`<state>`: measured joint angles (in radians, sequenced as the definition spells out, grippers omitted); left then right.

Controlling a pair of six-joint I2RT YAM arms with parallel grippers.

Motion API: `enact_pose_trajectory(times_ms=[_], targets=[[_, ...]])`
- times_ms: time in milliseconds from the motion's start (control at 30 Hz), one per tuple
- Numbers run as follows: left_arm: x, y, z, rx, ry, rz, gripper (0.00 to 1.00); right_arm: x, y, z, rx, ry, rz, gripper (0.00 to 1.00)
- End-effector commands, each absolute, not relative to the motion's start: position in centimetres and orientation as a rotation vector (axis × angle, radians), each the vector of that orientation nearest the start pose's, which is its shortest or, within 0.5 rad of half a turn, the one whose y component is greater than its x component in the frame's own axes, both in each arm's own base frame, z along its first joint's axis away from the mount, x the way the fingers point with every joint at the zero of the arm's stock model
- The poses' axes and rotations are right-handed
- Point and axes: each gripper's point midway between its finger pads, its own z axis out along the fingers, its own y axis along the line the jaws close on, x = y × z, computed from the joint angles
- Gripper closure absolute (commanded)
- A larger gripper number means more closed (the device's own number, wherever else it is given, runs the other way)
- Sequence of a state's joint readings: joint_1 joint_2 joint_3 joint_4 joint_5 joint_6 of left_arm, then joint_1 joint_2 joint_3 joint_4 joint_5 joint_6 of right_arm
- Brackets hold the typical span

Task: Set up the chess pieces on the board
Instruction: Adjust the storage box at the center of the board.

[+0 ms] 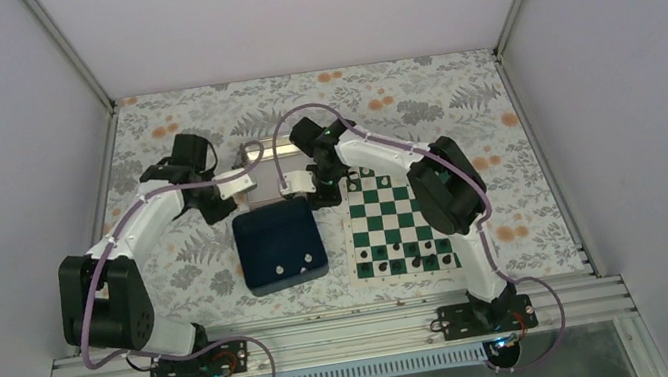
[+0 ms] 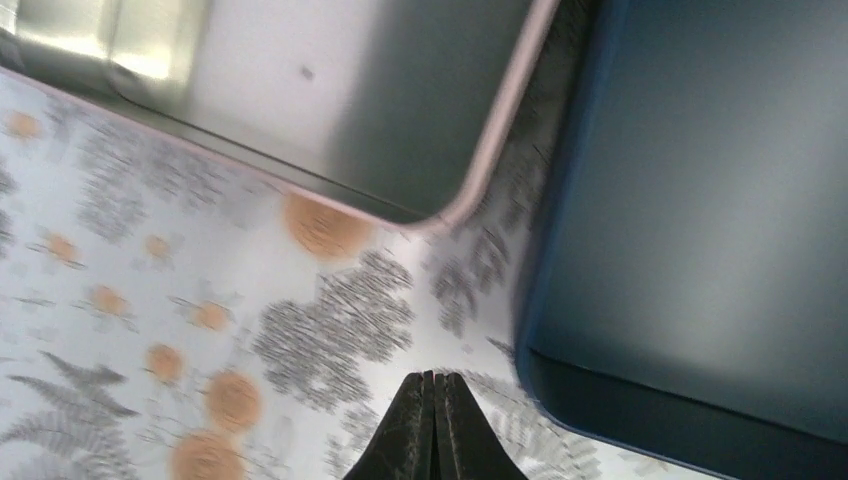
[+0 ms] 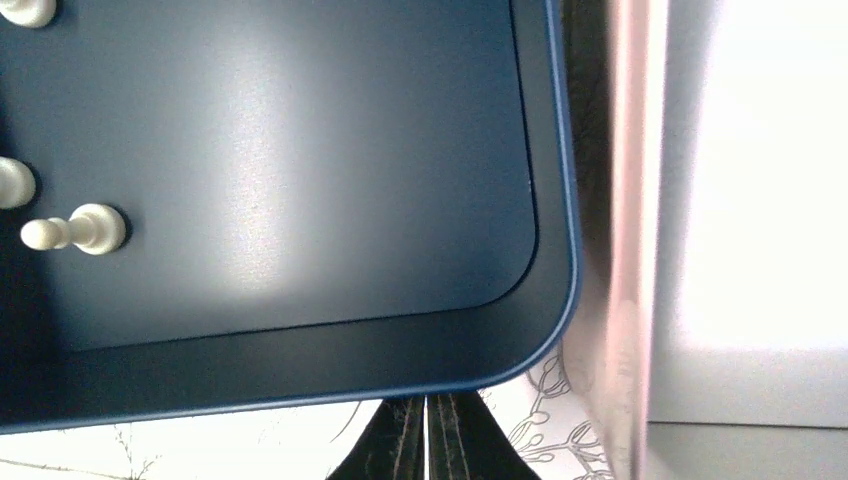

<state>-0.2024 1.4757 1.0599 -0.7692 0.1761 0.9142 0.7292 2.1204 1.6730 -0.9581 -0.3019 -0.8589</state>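
- Two rows at the near edge of the board [image 1: 384,211] carry black figures [image 1: 404,258], too small for me to count. The board lies on the table [image 1: 531,178] right of its middle. The far rows show white pieces where the right arm [image 1: 448,196] does not hide them.
- Around the table's middle, just left of the board, sits the tray [image 1: 266,235]. It holds white pieces [image 3: 75,231]: I make out three from the right wrist, and the overhead view shows two of them close to the tray's near edge. I judge the white side already begun, so the white pieces in the tray are left to carry over.
- Behind the tray, toward the table's far edge, lies the tin [image 2: 300,100].
- Left gripper [image 2: 433,425]: clenched, fingers pressed together with nothing between them. It hangs over bare cloth in the gap between the tin's corner and the tray's corner, touching neither as far as I can see.
- Right gripper [image 3: 427,435]: clenched too, and holding nothing. It hovers just off the tray's far corner with the tin alongside, well apart from the pieces.
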Motion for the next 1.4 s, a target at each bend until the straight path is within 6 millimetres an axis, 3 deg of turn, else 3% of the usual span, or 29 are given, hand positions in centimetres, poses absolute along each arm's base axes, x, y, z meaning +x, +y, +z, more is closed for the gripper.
enact_pose_trajectory(times_ms=[0,233,433,533,733,833,933,1033,1100,1233,1367], targets=[[28.0,-8.5,8.5,1.565,2.411,-0.1,0.98,30.2,35.1,5.7,-2.084,2.006,0.436,0.96],[23.0,-8.1,6.4,1.633,2.515,-0.22,0.98,30.8,36.3,5.6,-2.083,2.008,0.445,0.96],[19.4,-9.2,5.5,1.705,2.564,-0.336,0.98,31.3,37.3,5.3,-2.074,2.021,0.462,0.96],[18.7,-9.0,5.5,1.721,2.569,-0.303,0.98,31.5,37.4,5.4,-2.064,2.02,0.455,0.96],[19.7,-10.5,7.6,1.685,2.503,-0.351,0.98,31.8,38.2,5.9,-2.037,2.004,0.474,0.96],[21.9,-11.1,9.4,1.648,2.423,-0.28,0.98,31.8,38.3,6.9,-2.029,1.995,0.479,0.96],[24.1,-11.5,11.5,1.612,2.347,-0.217,0.98,30.9,37.4,8.3,-2.028,1.984,0.478,0.96],[25.5,-10.8,11.7,1.598,2.348,-0.13,0.98,29.5,35.4,8.7,-2.033,2.009,0.435,0.96],[26.9,-9.3,11.7,1.566,2.351,-0.044,0.98,28.2,33.8,8.7,-2.053,2.027,0.42,0.96],[29.0,-6.3,11.4,1.484,2.389,-0.017,0.98,23.7,31.6,9.1,-2.14,2.039,0.488,0.96],[30.4,-4.5,9.8,1.448,2.426,-0.03,0.98,19.7,31.2,8.8,-2.229,1.981,0.539,0.96]])
